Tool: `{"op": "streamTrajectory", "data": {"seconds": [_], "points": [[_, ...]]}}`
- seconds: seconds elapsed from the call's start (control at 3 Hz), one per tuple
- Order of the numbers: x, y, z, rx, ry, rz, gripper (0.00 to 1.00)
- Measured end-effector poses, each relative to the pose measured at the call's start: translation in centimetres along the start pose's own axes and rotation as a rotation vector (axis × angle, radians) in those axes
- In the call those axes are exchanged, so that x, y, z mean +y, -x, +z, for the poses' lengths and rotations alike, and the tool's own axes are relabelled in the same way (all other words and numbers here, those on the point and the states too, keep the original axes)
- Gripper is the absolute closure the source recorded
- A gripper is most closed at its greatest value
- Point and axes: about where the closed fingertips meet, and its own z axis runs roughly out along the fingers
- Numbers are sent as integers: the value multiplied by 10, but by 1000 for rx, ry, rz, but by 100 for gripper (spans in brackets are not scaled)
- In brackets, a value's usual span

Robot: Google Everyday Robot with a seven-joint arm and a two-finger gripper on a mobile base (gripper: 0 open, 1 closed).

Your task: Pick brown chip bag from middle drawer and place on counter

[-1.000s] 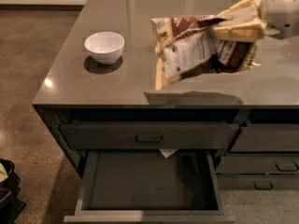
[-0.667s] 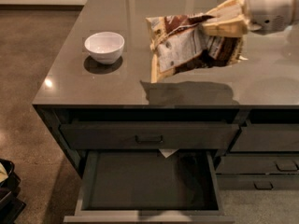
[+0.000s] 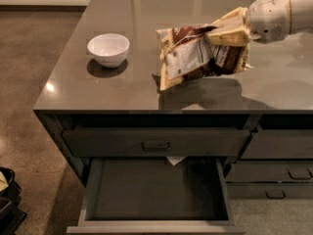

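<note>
Now the gripper (image 3: 240,29) at the right pinches the top edge of the brown chip bag (image 3: 195,55). The bag hangs tilted over the counter (image 3: 98,94), right of a white bowl (image 3: 108,48). The middle drawer (image 3: 151,226) stands open.

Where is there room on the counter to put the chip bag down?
The counter is bare between the white bowl and the brown chip bag, along the front edge, and across the back. The crowded spot is the right side, where the gripper holds the bag over the counter.
</note>
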Motion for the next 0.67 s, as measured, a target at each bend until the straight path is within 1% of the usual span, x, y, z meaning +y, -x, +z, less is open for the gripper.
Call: {"op": "streamTrajectory", "data": {"seconds": [0.33,0.67], "points": [[0,0,0,0,0,0,58],[6,-6,4,34,27,2,34]]}}
